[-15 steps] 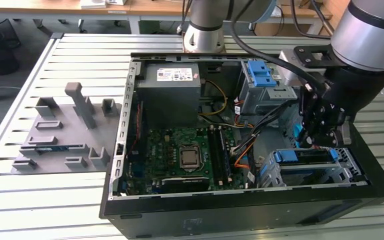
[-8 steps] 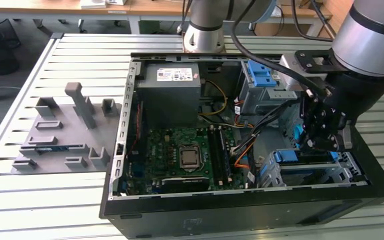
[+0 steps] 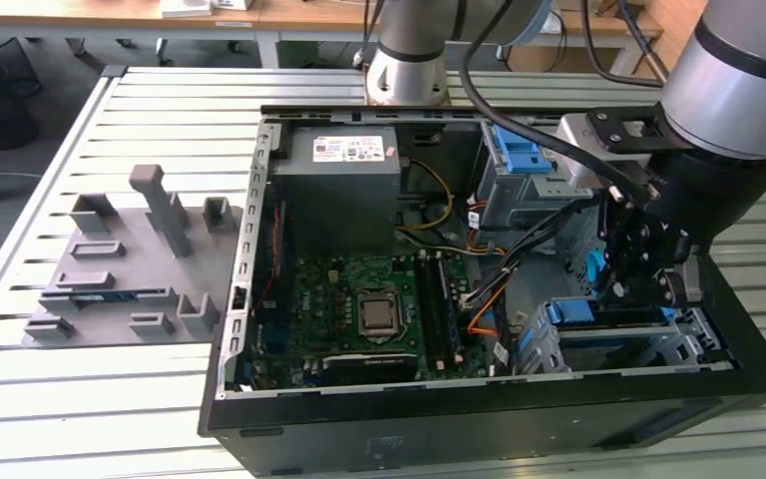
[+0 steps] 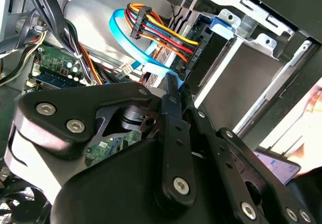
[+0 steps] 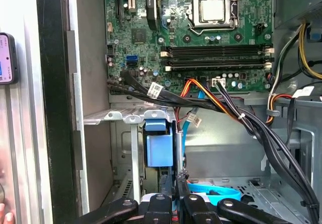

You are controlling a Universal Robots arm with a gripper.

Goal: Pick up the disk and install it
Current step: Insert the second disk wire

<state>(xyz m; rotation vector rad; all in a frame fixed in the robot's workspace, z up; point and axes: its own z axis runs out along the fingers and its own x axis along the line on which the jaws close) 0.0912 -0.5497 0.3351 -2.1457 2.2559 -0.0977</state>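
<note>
We see the disk (image 3: 605,311) only as a strip of blue carrier sitting in the lower drive cage (image 3: 622,344) at the front corner of the open computer case (image 3: 490,419), toward the exterior view's right; its silver body is hidden, so we cannot confirm how deep it sits. In the first wrist view the blue carrier handle (image 5: 160,146) stands just ahead of the gripper (image 5: 177,191), whose fingers look pressed close together around a thin edge there, though we cannot tell whether they actually pinch it. In the exterior view the gripper (image 3: 649,274) hangs directly over that bay. We judge the pickup done and the install nearly complete, with final seating unconfirmed. A blue data cable (image 4: 132,45) and a bundle of coloured power wires (image 4: 161,30) run beside the cage. Further out lie the motherboard (image 3: 363,309), the grey fixture block (image 3: 124,269) and the slatted table (image 3: 91,409).
</note>
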